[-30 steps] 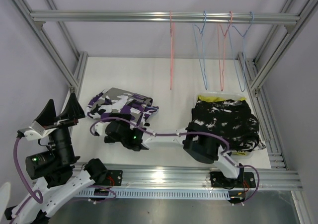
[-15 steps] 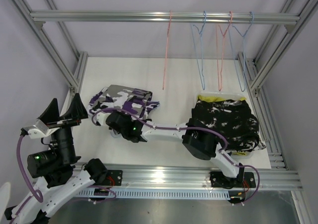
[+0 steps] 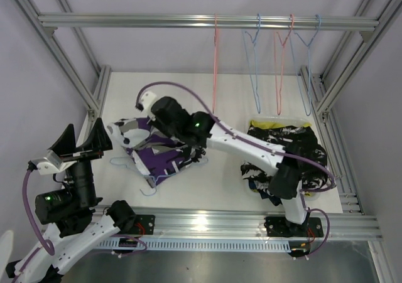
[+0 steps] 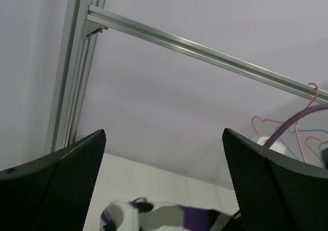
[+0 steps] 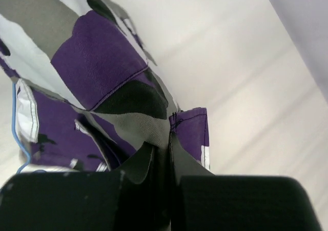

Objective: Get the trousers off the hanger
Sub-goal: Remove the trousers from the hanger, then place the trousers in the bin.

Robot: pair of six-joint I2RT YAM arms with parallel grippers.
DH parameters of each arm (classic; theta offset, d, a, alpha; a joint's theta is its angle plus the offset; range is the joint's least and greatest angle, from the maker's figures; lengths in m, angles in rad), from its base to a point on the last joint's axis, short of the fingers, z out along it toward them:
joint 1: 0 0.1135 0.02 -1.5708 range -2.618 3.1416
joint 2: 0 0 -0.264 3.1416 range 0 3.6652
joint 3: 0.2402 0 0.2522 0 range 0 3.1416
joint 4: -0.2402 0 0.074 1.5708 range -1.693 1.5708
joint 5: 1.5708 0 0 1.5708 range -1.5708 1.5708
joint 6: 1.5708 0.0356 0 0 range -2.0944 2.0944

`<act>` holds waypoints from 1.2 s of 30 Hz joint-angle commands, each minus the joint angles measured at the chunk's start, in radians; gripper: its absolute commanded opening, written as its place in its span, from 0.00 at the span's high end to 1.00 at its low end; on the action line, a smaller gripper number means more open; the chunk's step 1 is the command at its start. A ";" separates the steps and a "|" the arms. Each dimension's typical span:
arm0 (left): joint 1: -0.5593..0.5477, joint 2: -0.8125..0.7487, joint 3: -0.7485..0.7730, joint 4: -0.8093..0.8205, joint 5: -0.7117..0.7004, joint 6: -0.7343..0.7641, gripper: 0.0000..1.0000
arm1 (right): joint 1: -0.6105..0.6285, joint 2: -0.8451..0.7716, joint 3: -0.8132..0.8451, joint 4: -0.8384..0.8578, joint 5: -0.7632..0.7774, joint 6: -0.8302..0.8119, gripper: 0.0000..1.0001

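Observation:
My right gripper (image 3: 148, 126) is shut on a fold of the black, white and purple patterned trousers (image 3: 160, 159), and holds them up over the left middle of the table. In the right wrist view the cloth (image 5: 97, 62) is pinched between the shut fingers of the right gripper (image 5: 166, 156). A blue wire hanger (image 3: 123, 164) pokes out from the trousers' left and front edges; its wire (image 5: 19, 139) also shows in the wrist view. My left gripper (image 3: 80, 142) stands open and raised at the near left, nothing in it (image 4: 163, 139). The trousers (image 4: 154, 219) show below it.
A pile of dark patterned trousers (image 3: 292, 151) with a yellow-green one (image 3: 275, 125) at its back lies at the right. Pink (image 3: 215, 63) and blue (image 3: 254, 63) wire hangers hang bare from the top rail (image 3: 188, 21). Frame posts (image 3: 94, 101) border the table.
My right gripper has shut on the patterned trousers, then swung up and toward the back, dragging them open and lifting them; the blue hanger now shows. The left arm barely moved.

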 commanded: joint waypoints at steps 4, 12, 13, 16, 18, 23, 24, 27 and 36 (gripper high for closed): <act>0.011 0.030 0.029 -0.010 0.021 -0.029 0.00 | -0.062 -0.267 0.100 -0.071 -0.002 0.275 1.00; 0.011 0.043 0.031 -0.026 0.036 -0.046 0.01 | -0.063 -0.525 -0.075 -0.049 -0.019 0.389 1.00; 0.011 0.047 0.032 -0.029 0.038 -0.049 0.01 | -0.060 -0.545 -0.086 -0.050 -0.014 0.398 1.00; 0.011 0.051 0.029 -0.036 0.045 -0.060 0.01 | -0.033 -0.621 -0.121 -0.068 0.045 0.414 1.00; 0.011 0.054 0.034 -0.044 0.048 -0.066 0.01 | 0.004 -0.657 -0.134 -0.097 0.093 0.422 1.00; 0.011 0.057 0.037 -0.050 0.053 -0.070 0.01 | 0.064 -0.804 -0.262 -0.127 0.257 0.489 1.00; 0.011 0.057 0.037 -0.052 0.053 -0.072 0.01 | 0.075 -0.826 -0.287 -0.133 0.315 0.503 1.00; 0.011 0.063 0.035 -0.053 0.053 -0.075 0.01 | 0.098 -0.916 -0.380 -0.151 0.420 0.560 1.00; 0.011 0.088 0.045 -0.082 0.073 -0.101 0.01 | 0.167 -1.070 -0.439 -0.269 0.628 0.664 1.00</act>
